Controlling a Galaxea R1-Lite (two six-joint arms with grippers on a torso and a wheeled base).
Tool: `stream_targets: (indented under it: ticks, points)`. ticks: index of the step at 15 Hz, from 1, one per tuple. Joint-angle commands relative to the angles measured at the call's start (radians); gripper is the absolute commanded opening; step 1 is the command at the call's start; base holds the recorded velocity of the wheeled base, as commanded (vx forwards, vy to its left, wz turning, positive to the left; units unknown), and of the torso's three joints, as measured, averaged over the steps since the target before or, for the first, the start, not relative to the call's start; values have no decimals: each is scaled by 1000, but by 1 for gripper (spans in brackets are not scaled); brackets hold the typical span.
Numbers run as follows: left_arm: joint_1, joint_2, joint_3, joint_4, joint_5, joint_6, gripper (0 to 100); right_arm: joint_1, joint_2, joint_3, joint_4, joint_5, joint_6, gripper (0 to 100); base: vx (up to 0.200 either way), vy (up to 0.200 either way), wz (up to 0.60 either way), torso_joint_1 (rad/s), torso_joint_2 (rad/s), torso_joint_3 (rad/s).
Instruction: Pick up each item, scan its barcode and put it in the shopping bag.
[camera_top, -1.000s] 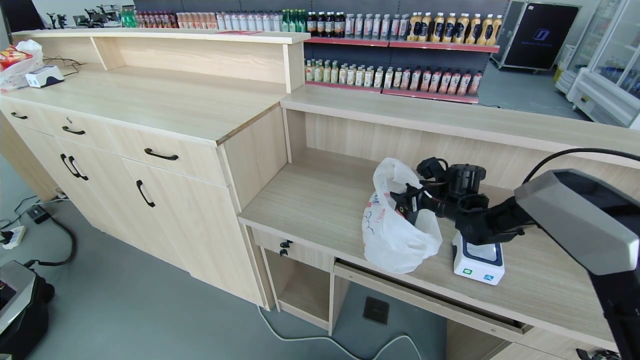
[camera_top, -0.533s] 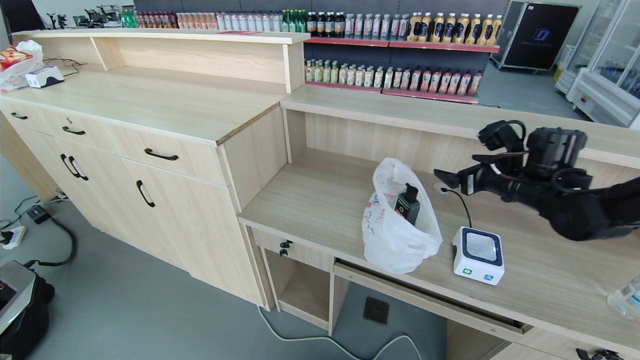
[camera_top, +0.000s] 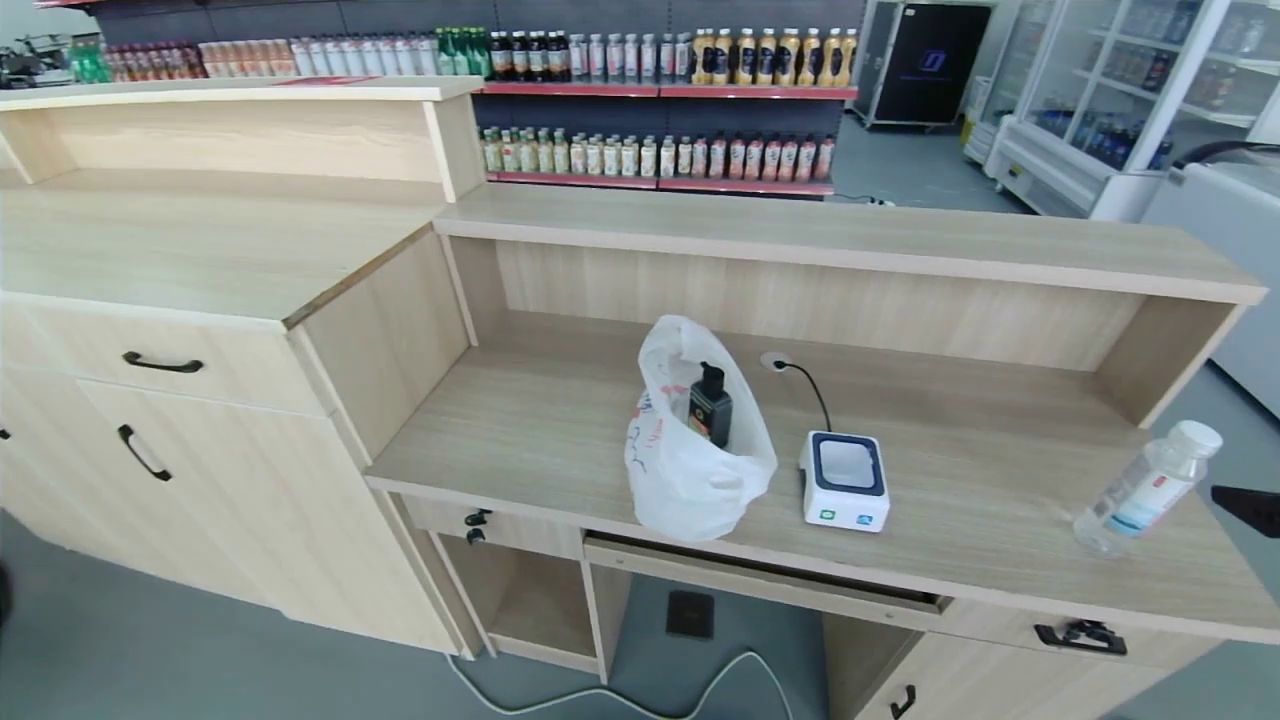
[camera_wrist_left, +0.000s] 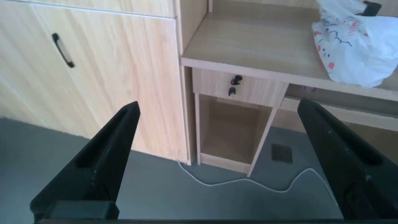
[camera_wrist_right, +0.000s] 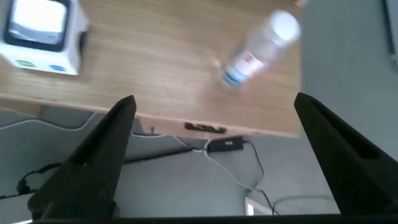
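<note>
Right end effector (camera_wrist_right: 214, 98) now clear of the bag (camera_top: 690, 485), wide like the left end effector (camera_wrist_left: 219, 104); bottle (camera_top: 1147, 488) upright, cap up.

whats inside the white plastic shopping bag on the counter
A black pump bottle stands upright inside the white plastic shopping bag, its pump head and upper body visible through the open top. The bag's wall covers the bottle's base and whatever else may lie at the bottom.

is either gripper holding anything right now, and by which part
Nothing is held. The left gripper and the right gripper are both open and empty; the water bottle sits free on the counter.
</note>
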Motion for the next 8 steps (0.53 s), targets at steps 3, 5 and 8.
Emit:
stream_targets:
  ticks: [3,5,8]
  points:
    - [1,0,1,0,1,0,100,-139,134,21,-86,-12,53,100,0,0,0,0,0,0]
    - [1,0,-1,0,1,0,100,-168,288,13,-269,29,57,100,0,0,0,0,0,0]
    - [1,0,-1,0,0,0,100,-245,443,-39,-390,166,18,100,0,0,0,0,0,0]
